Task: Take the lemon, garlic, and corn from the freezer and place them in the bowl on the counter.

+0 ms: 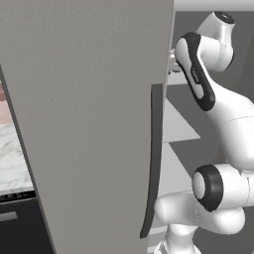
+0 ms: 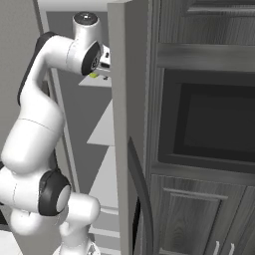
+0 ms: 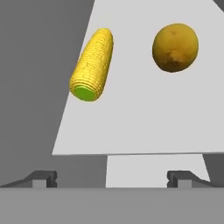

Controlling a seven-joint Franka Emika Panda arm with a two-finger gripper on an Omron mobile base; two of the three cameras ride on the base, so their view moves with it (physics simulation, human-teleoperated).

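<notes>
While the pincer [image 3: 112,177] gapes empty, corn [image 3: 92,64] and lemon [image 3: 175,47] apparently rest on a pale freezer shelf [image 3: 144,118].

On a pale flat shelf [image 3: 144,113] inside the tall grey flat-fronted freezer [image 1: 94,124], the short yellow kernel-rowed corn cob [image 3: 92,64] lies on the left part of the shelf in the hand view, and the round yellow-orange lemon [image 3: 175,47] lies on the same shelf to the corn's right, apart from it. Further shelves lie below this shelf. In the right base view, dark wood-grain cabinets [image 2: 204,149] stand to the right of the freezer.
</notes>
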